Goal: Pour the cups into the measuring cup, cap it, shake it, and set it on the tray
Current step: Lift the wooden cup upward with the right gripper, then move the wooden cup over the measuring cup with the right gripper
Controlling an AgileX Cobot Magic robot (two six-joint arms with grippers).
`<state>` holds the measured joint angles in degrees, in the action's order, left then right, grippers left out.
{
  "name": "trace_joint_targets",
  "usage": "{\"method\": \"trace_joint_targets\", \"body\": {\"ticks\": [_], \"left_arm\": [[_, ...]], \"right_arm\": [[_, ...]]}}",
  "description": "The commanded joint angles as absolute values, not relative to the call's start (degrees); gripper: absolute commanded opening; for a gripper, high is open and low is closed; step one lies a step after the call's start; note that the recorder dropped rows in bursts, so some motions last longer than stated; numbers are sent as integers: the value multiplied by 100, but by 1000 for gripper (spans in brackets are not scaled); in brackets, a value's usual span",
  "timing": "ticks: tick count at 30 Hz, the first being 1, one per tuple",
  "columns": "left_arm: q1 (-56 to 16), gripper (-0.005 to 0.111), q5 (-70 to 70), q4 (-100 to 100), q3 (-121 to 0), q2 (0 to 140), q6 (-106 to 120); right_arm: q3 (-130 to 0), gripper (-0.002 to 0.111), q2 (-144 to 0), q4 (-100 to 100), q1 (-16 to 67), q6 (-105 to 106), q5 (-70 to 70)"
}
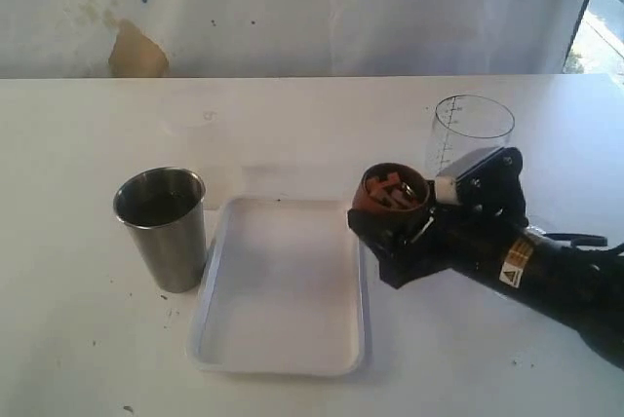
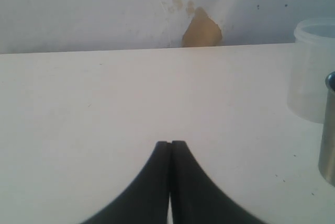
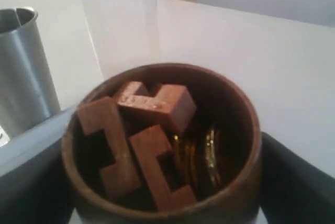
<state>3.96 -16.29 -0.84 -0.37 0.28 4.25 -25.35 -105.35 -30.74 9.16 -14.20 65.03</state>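
Right tool (image 1: 400, 210) is clamping the wooden cup (image 1: 395, 186) of blocks (image 3: 152, 103) between tray (image 1: 283, 290) and measuring cup (image 1: 474, 132); left tool (image 2: 170, 153) is sitting pinched together, empty, over the surface (image 2: 104, 103).

Setting: makeshift robot lab; white desk (image 1: 292, 115), stained white backdrop (image 1: 292, 8) with torn brown patch (image 1: 136, 52), black robot arm (image 1: 556, 276)

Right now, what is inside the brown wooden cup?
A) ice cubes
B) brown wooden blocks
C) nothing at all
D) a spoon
B: the right wrist view looks down into the wooden cup, and notched brown wooden blocks are piled inside it.
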Motion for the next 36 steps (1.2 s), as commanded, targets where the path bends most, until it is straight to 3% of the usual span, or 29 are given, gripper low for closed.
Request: {"method": "trace_joint_targets", "body": {"ticks": [1, 8, 14, 21, 27, 36], "left_arm": [[420, 0, -1627, -150, 0, 0, 387], [420, 0, -1627, -150, 0, 0, 387], [420, 0, -1627, -150, 0, 0, 387], [420, 0, -1627, -150, 0, 0, 387], [420, 0, -1627, -150, 0, 0, 387], [420, 0, -1627, -150, 0, 0, 387]], "right_arm": [[-2632, 0, -9658, -3058, 914, -1861, 5547], [-3796, 0, -7840, -3071, 914, -2354, 2666], [-5051, 0, -7687, -3071, 801, -2094, 1298], [-5317, 0, -8254, -3071, -309, -2066, 1828], [-5317, 0, -9165, -4604, -1768, -2314, 3390], [-5966, 0, -9985, -5846, -2006, -1868, 3235]]}}
